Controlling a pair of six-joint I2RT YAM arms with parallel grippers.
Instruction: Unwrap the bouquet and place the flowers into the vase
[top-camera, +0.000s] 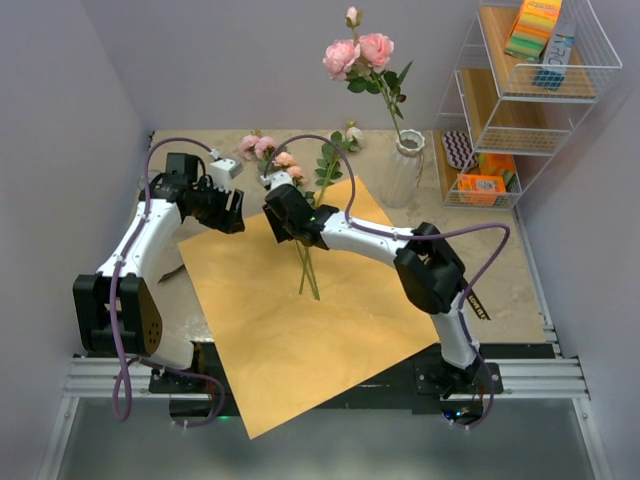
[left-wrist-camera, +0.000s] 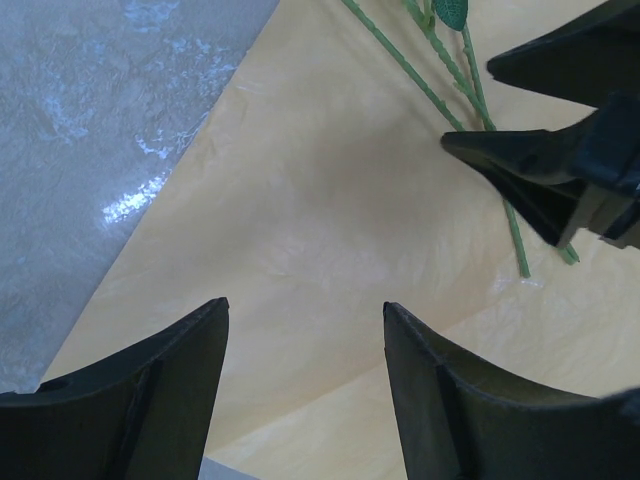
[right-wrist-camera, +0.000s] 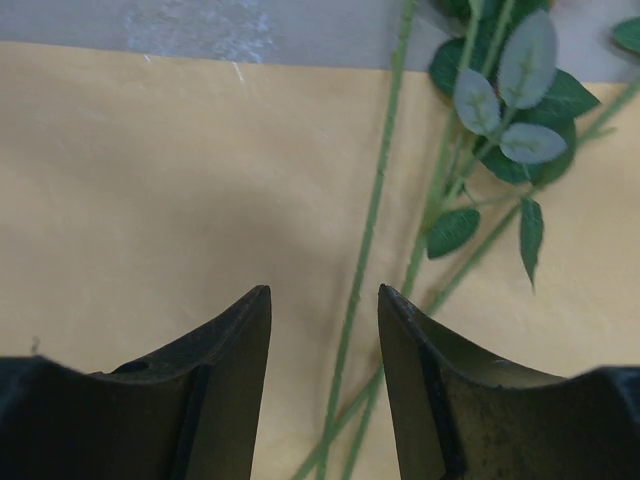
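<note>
Top shelf (top-camera: 588, 82): the white-and-blue box (top-camera: 561, 50) carries large vertical letters that read roughly "PRO". Its smaller print is too small to read. Orange box (top-camera: 482, 186), lower down: printed, not legible. Black strap beside the right arm (top-camera: 432, 268): light lettering, not legible. Wrist views: no text readable.

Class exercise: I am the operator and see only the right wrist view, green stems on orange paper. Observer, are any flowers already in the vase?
Observer: Yes, the white vase already holds pink roses.
Operator: Where is the other arm?
Observer: The left gripper hovers open over the orange paper, near its far left edge.
Operator: Where are these stems' heads?
Observer: The rose blooms lie on the table beyond the paper.
</note>
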